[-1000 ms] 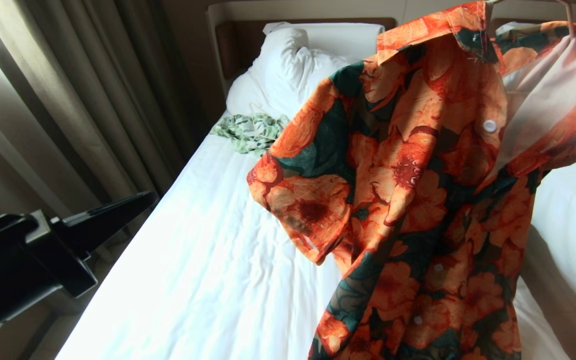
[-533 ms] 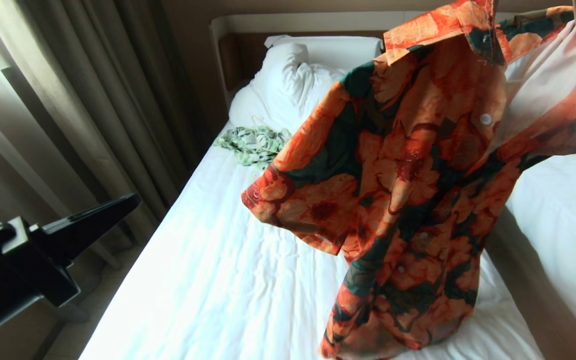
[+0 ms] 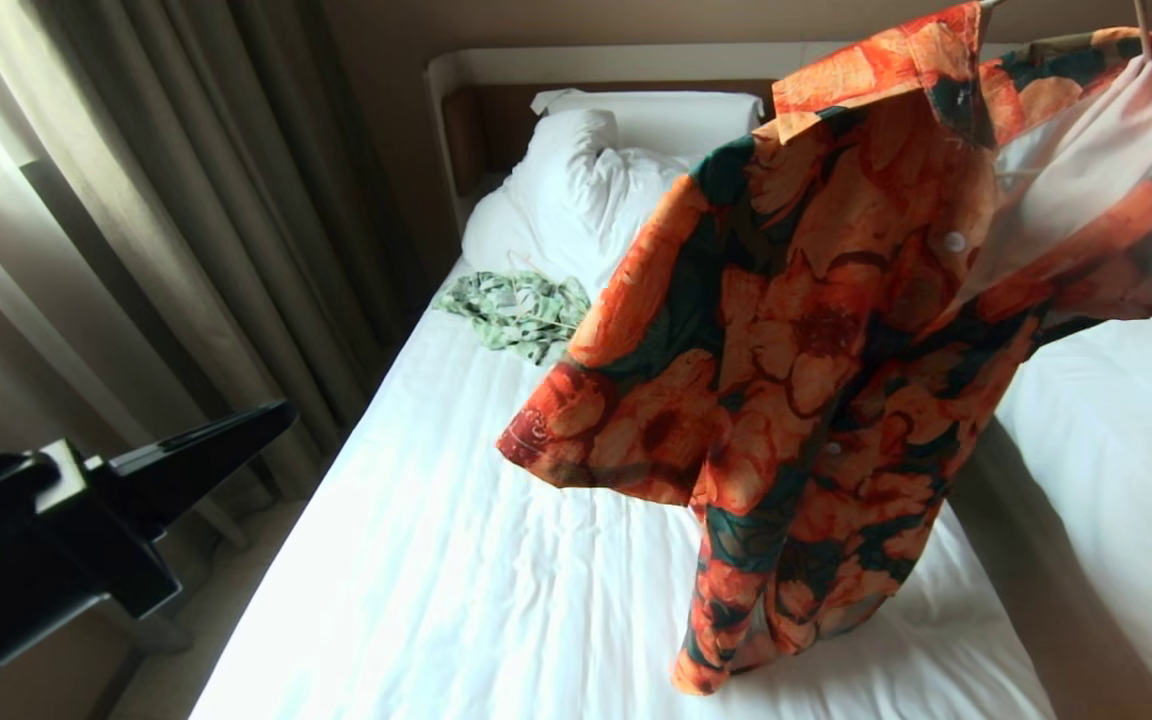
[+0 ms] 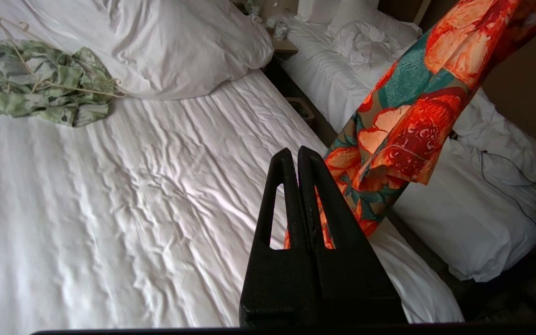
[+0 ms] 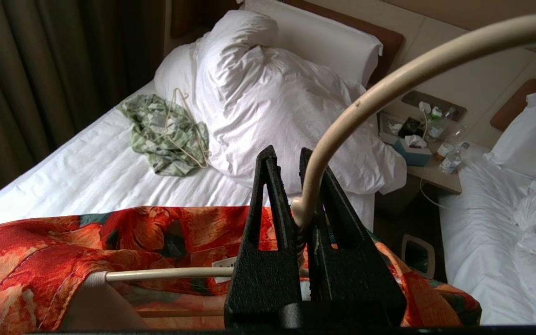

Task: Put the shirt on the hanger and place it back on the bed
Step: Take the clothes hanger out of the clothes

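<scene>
Right gripper (image 5: 296, 186) is clamped on the hanger (image 5: 389, 83) right at its neck, so the shirt (image 3: 816, 350) hangs off it in the air over the bed (image 3: 456, 560), its hem brushing the sheet. Left gripper (image 4: 296, 158) is pinched shut and empty (off by the curtain side).

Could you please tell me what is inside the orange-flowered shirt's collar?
The cream-white wire hanger runs inside the orange-flowered shirt; the right gripper pinches its neck. Its far shoulder is covered by fabric.
</scene>
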Motion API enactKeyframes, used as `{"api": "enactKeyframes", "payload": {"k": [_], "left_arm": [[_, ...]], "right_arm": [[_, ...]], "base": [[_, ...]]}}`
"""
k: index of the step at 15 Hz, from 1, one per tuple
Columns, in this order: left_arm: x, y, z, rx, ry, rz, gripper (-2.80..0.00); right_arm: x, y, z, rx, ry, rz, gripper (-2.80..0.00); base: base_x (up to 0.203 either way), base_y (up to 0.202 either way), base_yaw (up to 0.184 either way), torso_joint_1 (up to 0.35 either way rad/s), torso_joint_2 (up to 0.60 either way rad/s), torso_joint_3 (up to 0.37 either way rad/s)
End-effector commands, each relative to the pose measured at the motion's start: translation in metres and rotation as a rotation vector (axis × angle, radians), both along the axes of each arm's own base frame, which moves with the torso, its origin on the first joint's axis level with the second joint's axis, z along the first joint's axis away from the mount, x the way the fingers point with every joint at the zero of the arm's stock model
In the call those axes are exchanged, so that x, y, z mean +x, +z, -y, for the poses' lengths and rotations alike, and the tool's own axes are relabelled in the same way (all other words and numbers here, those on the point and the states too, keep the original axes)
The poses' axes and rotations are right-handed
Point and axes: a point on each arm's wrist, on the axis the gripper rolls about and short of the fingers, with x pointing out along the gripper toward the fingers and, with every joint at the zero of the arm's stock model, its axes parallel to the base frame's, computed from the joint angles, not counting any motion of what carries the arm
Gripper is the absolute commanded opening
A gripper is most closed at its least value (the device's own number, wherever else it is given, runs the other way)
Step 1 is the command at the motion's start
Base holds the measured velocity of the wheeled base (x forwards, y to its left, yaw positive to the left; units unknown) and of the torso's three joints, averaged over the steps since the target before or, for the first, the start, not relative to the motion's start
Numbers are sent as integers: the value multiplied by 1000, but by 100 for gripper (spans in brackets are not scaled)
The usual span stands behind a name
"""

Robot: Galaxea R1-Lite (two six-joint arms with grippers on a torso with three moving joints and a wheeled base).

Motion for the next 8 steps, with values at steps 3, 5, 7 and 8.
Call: {"api": "enactKeyframes", "payload": {"k": [3, 5, 7, 8], "left_arm": [[7, -2, 3, 8, -3, -19, -280], [9, 0, 4, 9, -16, -16, -280], [10, 3, 5, 5, -19, -11, -280], [10, 3, 5, 5, -21, -10, -280]], "right_arm": [[17, -2, 0, 11, -33, 20, -280], [18, -2, 1, 14, -36, 24, -280], [19, -3, 1, 15, -39, 21, -280], [19, -3, 2, 17, -40, 19, -280]], "base": [[0, 0, 0, 142, -343, -189], [0, 0, 0, 145, -335, -200], [0, 0, 0, 150, -330, -189], [0, 0, 0, 155, -337, -196]]}}
